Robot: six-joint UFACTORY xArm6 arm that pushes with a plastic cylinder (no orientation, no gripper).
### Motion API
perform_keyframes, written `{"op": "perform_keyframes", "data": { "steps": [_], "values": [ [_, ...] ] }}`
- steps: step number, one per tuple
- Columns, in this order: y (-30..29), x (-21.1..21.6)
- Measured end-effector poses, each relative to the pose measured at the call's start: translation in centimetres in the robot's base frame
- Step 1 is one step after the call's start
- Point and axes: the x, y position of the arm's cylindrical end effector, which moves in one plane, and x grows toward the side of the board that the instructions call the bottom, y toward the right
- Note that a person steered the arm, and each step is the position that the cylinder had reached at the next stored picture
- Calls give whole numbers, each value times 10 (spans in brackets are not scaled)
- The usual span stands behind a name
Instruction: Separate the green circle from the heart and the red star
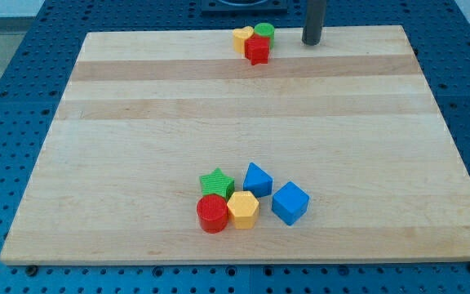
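The green circle (264,32) sits at the board's top edge, touching the yellow heart (242,37) on its left and the red star (257,51) just below it. The three form a tight cluster. My tip (312,42) is the lower end of the dark rod, standing on the board to the right of the cluster, about a block's width or two from the green circle, not touching any block.
A second cluster lies near the view's bottom centre: a green star (217,182), a red circle (212,213), a yellow hexagon (243,209), a blue triangular block (257,179) and a blue cube (290,202). The wooden board (137,122) lies on a blue perforated table.
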Motion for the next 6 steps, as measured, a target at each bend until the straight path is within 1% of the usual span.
{"op": "perform_keyframes", "data": {
  "steps": [1, 2, 3, 4, 5, 6],
  "values": [
    [0, 0],
    [7, 16],
    [-22, 75],
    [-72, 115],
    [-151, 121],
    [-223, 88]
  ]
}}
